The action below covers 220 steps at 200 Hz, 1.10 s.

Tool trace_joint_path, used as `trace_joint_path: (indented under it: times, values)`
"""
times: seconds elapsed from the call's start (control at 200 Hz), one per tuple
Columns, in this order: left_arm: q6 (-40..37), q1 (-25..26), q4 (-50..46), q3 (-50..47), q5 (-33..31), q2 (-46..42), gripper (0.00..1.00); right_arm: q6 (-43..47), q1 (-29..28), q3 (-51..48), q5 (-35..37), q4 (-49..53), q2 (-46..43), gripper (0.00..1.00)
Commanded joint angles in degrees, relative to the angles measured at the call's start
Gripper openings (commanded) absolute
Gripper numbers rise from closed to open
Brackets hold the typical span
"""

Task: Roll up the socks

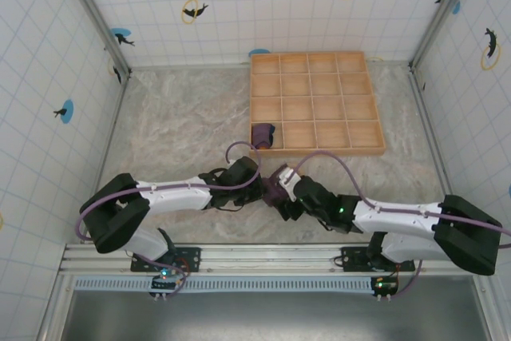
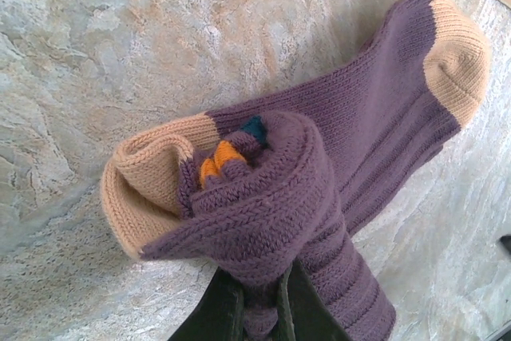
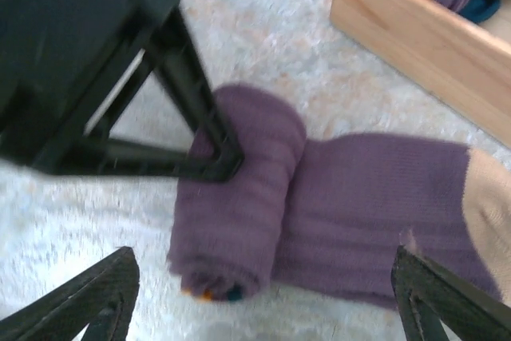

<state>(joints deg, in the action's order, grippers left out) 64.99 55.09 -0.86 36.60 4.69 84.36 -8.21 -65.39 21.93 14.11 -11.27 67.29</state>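
Table (image 1: 184, 125) is marbled grey, with a wooden tray (image 1: 319, 150) at 1 o'clock from its centre. The rolled sock (image 1: 263, 135) sits in the tray's compartment at the 7 o'clock corner.

Left arm (image 1: 172, 196) comes in from 9 o'clock and right arm (image 1: 399, 217) from 3 o'clock. They meet just below the tray, at 6 o'clock from that corner.

The half-rolled sock (image 2: 271, 197) lies on the table between the two tools. Its rolled end faces the left arm and shows tan, orange and teal in the core. The flat purple leg runs out toward 1 o'clock in the left wrist view and ends in a tan patch.

Left gripper (image 2: 259, 317): fingers nearly together, pinching the roll from 6 o'clock, with purple knit squeezed between them.

Right gripper (image 3: 263, 257): jaws spread wide and holding nothing. One finger stands on each side of the sock, with the roll toward 12 o'clock of the gap.
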Motion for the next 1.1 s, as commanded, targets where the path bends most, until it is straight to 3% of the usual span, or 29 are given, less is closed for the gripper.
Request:
trace_joint_path:
  times: [0.0,0.195,0.731,0.891,1.096]
  values:
    - [0.2,0.5,-6.0,0.1,-0.4,-0.2,0.0,5.7,-3.3,-2.9,6.4,-7.9,-0.6,0.83]
    - [0.0,0.5,-7.2,0.5,-0.4,-0.2,0.0,11.3,-8.2,-4.0,11.0,-15.0,3.7,0.79]
    - [0.4,0.5,-8.3,1.7,1.1,0.7,0.0,16.1,-10.9,-1.1,18.7,-28.5,20.7,0.71]
    - [0.5,0.5,-8.3,1.9,1.5,1.1,0.0,16.5,-11.7,-0.4,21.3,-29.7,23.2,0.66]
    - [0.9,0.5,-8.5,2.0,1.8,1.5,0.0,15.8,-11.9,-0.3,21.8,-29.6,24.0,0.51]
